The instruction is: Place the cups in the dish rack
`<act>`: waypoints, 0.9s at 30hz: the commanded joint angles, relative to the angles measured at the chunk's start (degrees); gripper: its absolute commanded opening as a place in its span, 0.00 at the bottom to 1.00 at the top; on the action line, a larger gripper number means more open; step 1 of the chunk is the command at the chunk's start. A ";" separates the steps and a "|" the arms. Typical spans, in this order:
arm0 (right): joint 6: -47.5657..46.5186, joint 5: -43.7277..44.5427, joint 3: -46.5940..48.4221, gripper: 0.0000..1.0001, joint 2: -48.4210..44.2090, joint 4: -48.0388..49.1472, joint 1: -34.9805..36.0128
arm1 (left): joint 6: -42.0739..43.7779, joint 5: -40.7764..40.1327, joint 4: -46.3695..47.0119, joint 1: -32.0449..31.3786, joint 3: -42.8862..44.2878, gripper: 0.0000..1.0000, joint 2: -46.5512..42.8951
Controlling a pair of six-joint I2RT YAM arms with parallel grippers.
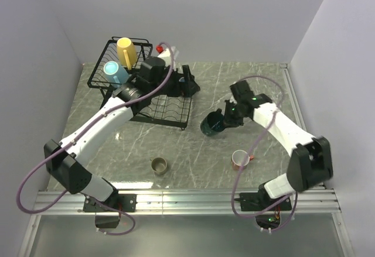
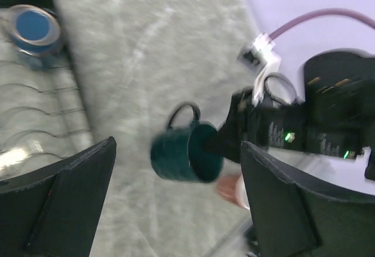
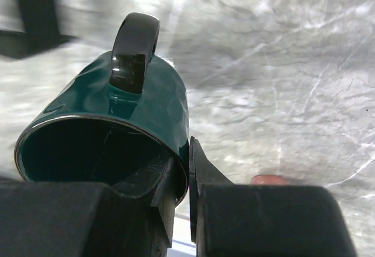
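My right gripper (image 1: 221,120) is shut on the rim of the large dark teal mug (image 1: 211,125), one finger inside and one outside, and holds it on its side above the table; the mug also shows in the right wrist view (image 3: 117,122) and the left wrist view (image 2: 184,154). My left gripper (image 1: 188,84) is open and empty over the right end of the black dish rack (image 1: 170,113). A yellow mug (image 1: 125,51) and a light blue mug (image 1: 113,71) sit in the raised basket. The olive-brown mug (image 1: 159,165) and the salmon-red mug (image 1: 239,159) stand on the near table.
A small red thing (image 1: 159,48) lies behind the rack by the left wrist. Grey walls close in on the left, back and right. A metal rail (image 1: 187,201) runs along the near edge by the arm bases.
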 commanded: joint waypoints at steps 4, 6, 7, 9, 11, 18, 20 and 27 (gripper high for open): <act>2.98 -19.04 2.23 0.00 -12.91 6.69 -8.39 | -16.78 21.58 23.27 7.61 -13.37 0.99 -6.06; 5.00 -26.51 1.00 0.00 -15.19 11.09 -11.03 | -19.32 23.69 25.92 8.49 -13.74 0.99 -5.45; 5.36 -28.53 1.25 0.00 -15.56 12.67 -11.38 | -20.30 26.23 28.99 8.41 -13.83 0.99 -5.10; 7.46 -33.89 1.26 0.00 -16.34 14.95 -11.65 | -25.98 29.40 34.52 8.49 -15.05 0.99 -4.13; 11.57 -36.71 0.56 0.00 -17.14 19.43 -11.65 | -30.91 33.27 45.65 8.41 -18.30 0.99 -3.34; 19.59 -41.38 0.90 0.00 -18.72 27.44 -11.83 | -43.42 37.59 59.79 8.49 -22.89 1.00 0.09; 22.39 -42.26 0.47 0.00 -18.90 30.43 -11.83 | -43.24 37.85 59.60 8.49 -22.80 0.99 0.09; 28.56 -45.16 -0.85 0.00 -18.81 39.22 -12.09 | -54.63 41.45 74.51 8.49 -25.43 0.99 3.33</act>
